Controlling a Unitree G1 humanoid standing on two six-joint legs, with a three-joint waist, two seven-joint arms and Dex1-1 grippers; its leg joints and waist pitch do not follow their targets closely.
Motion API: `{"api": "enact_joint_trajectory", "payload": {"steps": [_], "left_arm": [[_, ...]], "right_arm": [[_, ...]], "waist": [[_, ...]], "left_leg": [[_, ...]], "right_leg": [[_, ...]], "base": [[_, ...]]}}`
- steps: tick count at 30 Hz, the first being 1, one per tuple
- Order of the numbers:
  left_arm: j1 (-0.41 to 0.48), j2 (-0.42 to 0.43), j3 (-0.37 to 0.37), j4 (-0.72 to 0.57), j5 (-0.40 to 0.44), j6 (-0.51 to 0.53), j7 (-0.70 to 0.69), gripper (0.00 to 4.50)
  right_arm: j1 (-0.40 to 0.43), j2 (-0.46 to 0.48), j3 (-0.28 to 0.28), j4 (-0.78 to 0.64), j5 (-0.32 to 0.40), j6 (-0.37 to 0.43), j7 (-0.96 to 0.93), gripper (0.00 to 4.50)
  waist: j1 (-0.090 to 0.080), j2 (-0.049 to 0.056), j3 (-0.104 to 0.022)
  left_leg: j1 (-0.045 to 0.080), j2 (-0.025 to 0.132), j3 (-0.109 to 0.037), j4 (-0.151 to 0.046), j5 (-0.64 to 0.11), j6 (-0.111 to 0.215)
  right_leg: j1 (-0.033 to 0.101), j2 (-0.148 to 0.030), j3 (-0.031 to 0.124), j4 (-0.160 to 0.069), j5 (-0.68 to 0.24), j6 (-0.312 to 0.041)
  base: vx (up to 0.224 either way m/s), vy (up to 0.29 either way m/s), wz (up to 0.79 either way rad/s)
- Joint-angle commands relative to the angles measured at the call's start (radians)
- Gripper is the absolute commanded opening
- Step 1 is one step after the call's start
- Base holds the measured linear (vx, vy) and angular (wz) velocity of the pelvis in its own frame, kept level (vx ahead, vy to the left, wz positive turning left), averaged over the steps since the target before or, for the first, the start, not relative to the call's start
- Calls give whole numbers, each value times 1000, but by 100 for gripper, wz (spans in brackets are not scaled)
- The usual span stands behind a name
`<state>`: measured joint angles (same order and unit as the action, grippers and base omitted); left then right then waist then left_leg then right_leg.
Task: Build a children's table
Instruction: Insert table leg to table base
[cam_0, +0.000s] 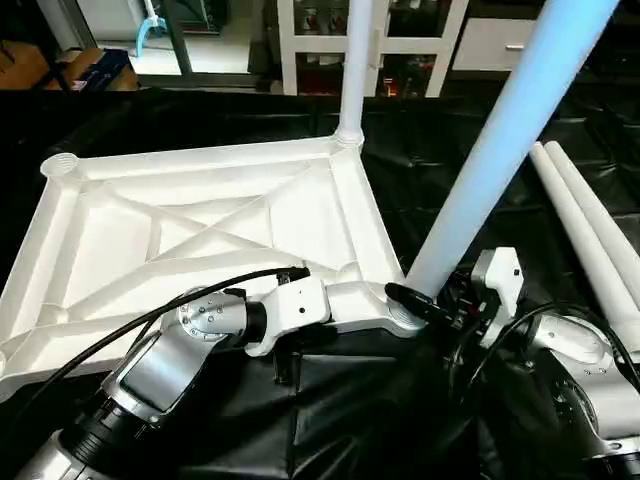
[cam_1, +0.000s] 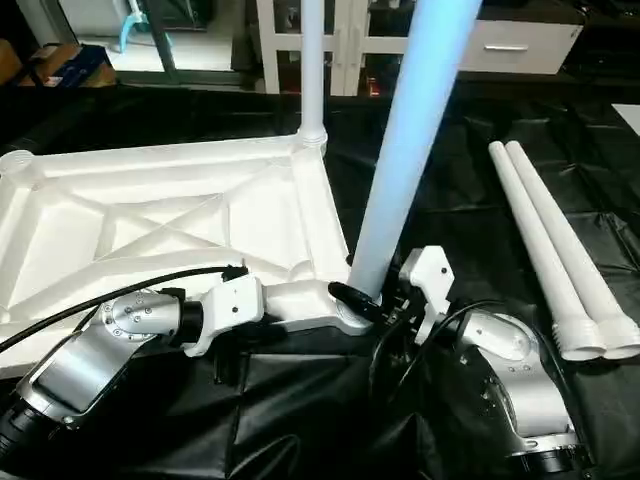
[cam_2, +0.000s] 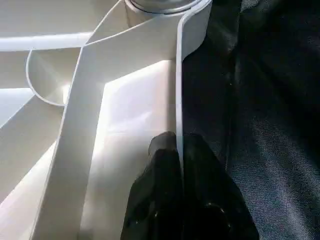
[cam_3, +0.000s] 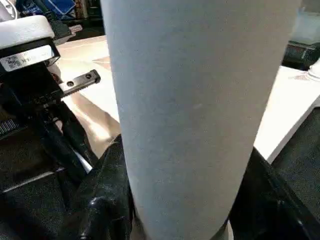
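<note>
Overhead, table top (cam_0: 200, 225) lies ribs-up on black worktop (cam_1: 420, 170); right claw (cam_3: 175, 200) grips leaning leg (cam_0: 500, 150) near its corner. Left-wrist view reveals left claw (cam_2: 180, 165) pinching rim.

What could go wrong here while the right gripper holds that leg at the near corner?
1. The held leg leans away from vertical over the near corner socket, unlike the upright leg at the far corner; pushed in tilted, it may jam.
2. The left gripper pinches only the thin rim of the tabletop, so it could slip on the black cloth.
3. The right gripper grips low, leaving a long stretch to sway.
</note>
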<state>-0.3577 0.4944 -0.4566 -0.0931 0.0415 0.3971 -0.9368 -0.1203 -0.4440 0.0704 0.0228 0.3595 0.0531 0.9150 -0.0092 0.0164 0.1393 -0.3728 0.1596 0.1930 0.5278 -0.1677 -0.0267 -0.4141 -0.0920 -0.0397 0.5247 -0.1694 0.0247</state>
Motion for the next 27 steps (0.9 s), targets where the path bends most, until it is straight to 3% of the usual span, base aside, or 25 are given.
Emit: {"api": "enact_joint_trajectory", "payload": {"steps": [1, 16, 20, 27], "left_arm": [[7, -7, 3, 38, 19, 0, 36, 0], [3, -7, 9, 41, 19, -1, 33, 0], [0, -9, 8, 44, 20, -3, 32, 0], [0, -9, 7, 44, 21, -2, 32, 0]], "right_arm": [[84, 5, 109, 136, -62, 125, 21, 189], [100, 45, 51, 129, -3, 161, -29, 189], [101, 38, 64, 133, -27, 145, -27, 189], [85, 36, 70, 130, -46, 127, -33, 189]], "waist": [[-6, -3, -2], [-8, 2, 5], [-6, 6, 6], [-5, 5, 8]], "left_leg": [[23, 65, -59, -89, -663, -30], [30, 61, -64, -89, -713, -33], [22, 63, -69, -94, -692, -34], [26, 63, -67, -94, -680, -31]], "right_leg": [[-14, -54, 33, -92, -730, -53], [-23, -54, 29, -104, -801, -31], [-11, -59, 31, -94, -730, -51], [-12, -60, 36, -93, -722, -64]], "base": [[0, 0, 0], [0, 0, 0], [0, 0, 0], [0, 0, 0]]}}
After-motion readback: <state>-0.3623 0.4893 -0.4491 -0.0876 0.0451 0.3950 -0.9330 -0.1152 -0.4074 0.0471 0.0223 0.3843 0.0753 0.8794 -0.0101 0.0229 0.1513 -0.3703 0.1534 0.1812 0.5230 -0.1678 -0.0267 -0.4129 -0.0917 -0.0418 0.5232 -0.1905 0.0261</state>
